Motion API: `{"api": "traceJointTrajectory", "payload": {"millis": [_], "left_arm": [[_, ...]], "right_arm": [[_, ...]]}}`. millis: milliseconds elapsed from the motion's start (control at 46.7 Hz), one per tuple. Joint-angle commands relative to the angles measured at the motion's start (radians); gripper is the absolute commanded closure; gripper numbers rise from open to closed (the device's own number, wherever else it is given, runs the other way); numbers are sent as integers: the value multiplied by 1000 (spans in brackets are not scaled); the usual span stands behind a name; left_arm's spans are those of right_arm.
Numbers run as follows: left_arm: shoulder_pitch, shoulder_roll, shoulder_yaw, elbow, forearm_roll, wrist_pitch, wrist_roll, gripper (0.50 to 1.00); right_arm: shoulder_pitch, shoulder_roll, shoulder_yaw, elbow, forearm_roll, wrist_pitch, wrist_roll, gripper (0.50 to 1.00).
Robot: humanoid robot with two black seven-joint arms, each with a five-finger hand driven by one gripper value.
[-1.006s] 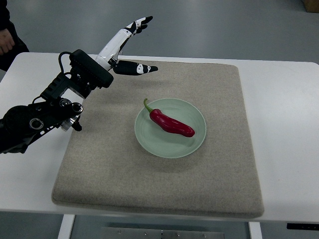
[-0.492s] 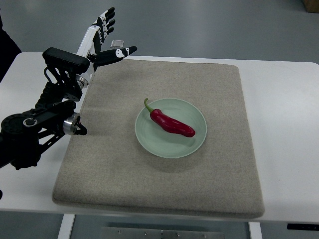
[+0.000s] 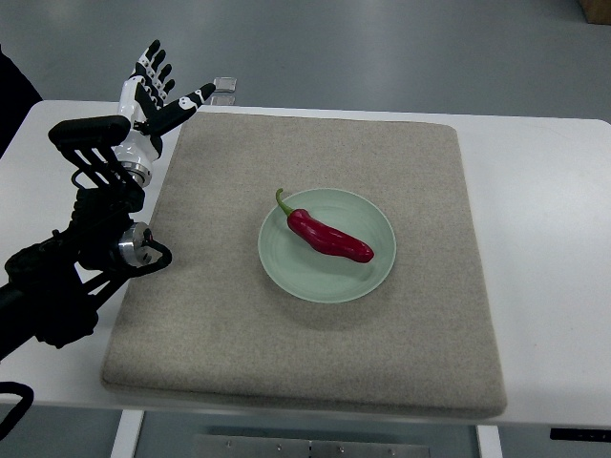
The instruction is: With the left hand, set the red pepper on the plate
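A glossy red pepper (image 3: 329,236) with a green stem lies across the pale green plate (image 3: 286,277) in the middle of the beige mat (image 3: 305,334). My left hand (image 3: 156,91) is at the mat's far left corner, well away from the plate, its fingers spread and holding nothing. Its black arm (image 3: 81,258) runs down the left side of the picture. The right arm does not show.
The mat lies on a white table (image 3: 544,239). A small grey object (image 3: 225,84) sits at the table's far edge near my hand. A person's dark sleeve (image 3: 11,86) shows at the upper left edge.
My left hand has drawn back to the left, from over the mat's far edge to beyond its left corner. The pepper and plate have not moved.
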Motion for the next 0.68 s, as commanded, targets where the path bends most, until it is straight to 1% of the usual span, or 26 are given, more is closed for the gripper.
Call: {"api": "traceJointTrajectory", "payload": {"millis": [0, 150, 300, 535, 663], "left_arm": [[1, -8, -16, 17, -34, -2, -13, 500], [5, -27, -52, 50, -40, -9, -15, 500], [5, -31, -59, 78, -43, -55, -15, 500], [13, -44, -83, 92, -69, -98, -15, 500], [13, -47, -83, 92, -81, -107, -13, 500]], "right_arm": [[0, 0, 0, 0, 0, 0, 0, 568], [0, 0, 0, 0, 0, 0, 0, 568], [1, 0, 0, 0, 0, 0, 0, 568], [1, 0, 3, 8, 0, 11, 0, 568], [1, 0, 3, 12, 0, 11, 0, 568]]}}
